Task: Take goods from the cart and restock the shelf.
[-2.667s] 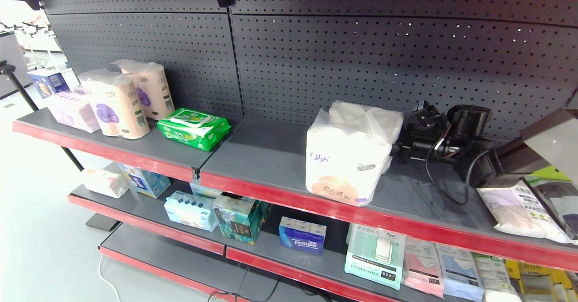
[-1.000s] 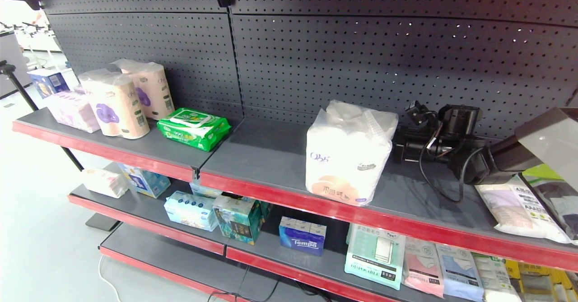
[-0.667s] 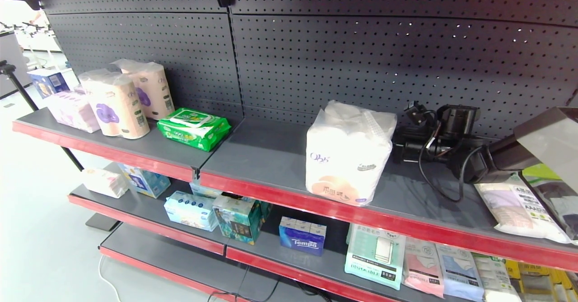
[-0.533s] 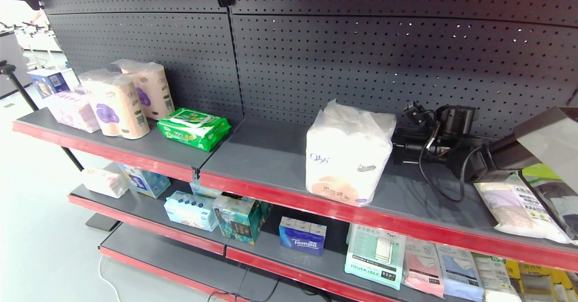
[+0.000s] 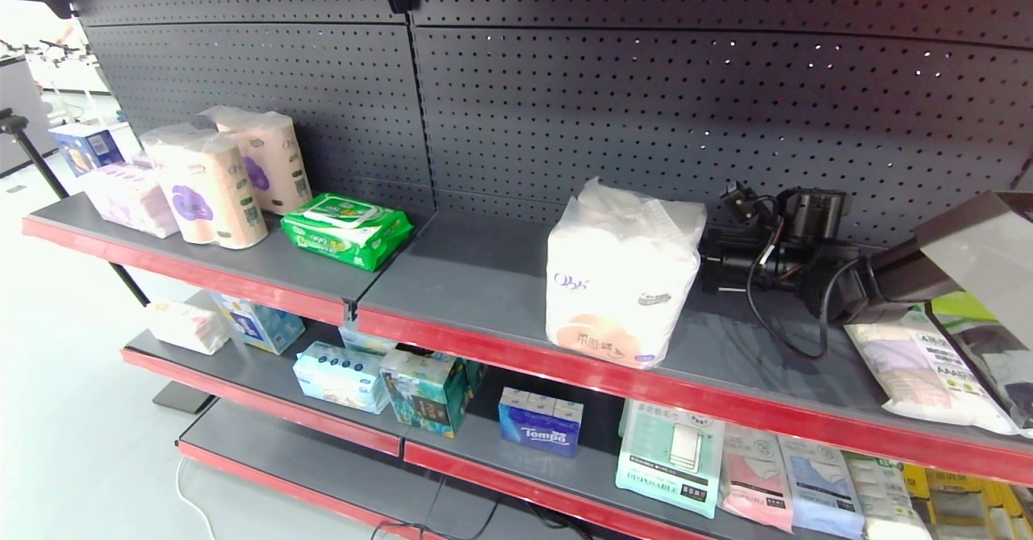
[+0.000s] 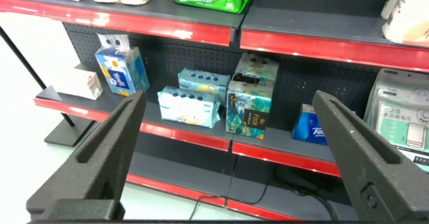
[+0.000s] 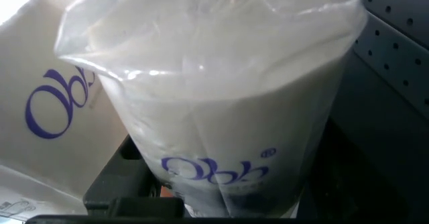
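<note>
White plastic-wrapped pack of toilet rolls (image 5: 621,274) stands upright on the grey metal shelf board with the red front lip (image 5: 476,278). It's in the middle bay, base close to the lip, print facing the aisle. That reads as display placement, so I'd call this item nearly done.

My right pincer (image 5: 714,259) is around a second white pack, behind the front one. The wrap hides the contact zone, so I can't tell whether it's clamped on or let go. Side approach makes sense, since it keeps me off the black perforated back panel (image 5: 646,104).

Risk, my guess: soft wrap, tall pack, near the lip, so a snag on pull-out could tip it forward.

Left pincer (image 6: 228,100) is spread wide, holding nothing, low in front of the lower shelves. Likely free for the next pick.

Green flat wipes pack (image 5: 347,229) sits well apart in the left bay. A pale flat pouch (image 5: 928,366) lies to the right, near my right forearm.
</note>
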Robot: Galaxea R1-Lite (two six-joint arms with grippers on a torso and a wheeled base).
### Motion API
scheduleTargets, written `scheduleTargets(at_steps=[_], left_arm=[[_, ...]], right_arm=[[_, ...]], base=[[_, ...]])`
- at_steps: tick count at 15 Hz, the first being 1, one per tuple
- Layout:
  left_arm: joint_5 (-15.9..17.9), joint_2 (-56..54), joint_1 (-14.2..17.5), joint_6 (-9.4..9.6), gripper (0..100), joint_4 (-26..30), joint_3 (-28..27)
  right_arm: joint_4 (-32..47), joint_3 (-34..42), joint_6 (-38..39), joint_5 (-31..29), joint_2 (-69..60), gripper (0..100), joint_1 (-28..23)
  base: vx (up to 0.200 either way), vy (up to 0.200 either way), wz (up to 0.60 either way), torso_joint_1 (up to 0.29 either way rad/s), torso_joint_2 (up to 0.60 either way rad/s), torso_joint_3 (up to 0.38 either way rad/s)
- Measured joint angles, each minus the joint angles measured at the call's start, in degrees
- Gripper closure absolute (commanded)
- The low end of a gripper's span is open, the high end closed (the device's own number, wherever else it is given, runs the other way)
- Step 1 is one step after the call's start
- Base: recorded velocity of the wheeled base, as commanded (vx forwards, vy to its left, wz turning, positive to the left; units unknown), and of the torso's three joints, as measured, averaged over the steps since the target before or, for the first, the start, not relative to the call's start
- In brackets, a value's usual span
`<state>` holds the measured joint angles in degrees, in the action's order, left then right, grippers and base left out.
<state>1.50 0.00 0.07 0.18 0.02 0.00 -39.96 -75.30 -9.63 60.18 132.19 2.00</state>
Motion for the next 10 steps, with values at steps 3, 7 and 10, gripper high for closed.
scheduleTargets(at_steps=[3, 7, 10], left_arm=[[0.0, 0.0, 0.0, 0.00, 0, 0.0, 0.0], [0.0, 0.0, 0.0, 0.00, 0, 0.0, 0.0], [0.0, 0.0, 0.0, 0.00, 0, 0.0, 0.0]], right_arm=[[0.2, 0.0, 0.1, 0.6, 0.1, 100, 0.0], [0.3, -0.1, 0.3, 0.5, 0.2, 100, 0.7], [0.4, -0.1, 0.4, 0.5, 0.2, 100, 0.8]], base=[[0.000, 0.000, 0.00, 0.000, 0.00, 0.000], [0.000, 0.000, 0.00, 0.000, 0.00, 0.000], [0.000, 0.000, 0.00, 0.000, 0.00, 0.000]])
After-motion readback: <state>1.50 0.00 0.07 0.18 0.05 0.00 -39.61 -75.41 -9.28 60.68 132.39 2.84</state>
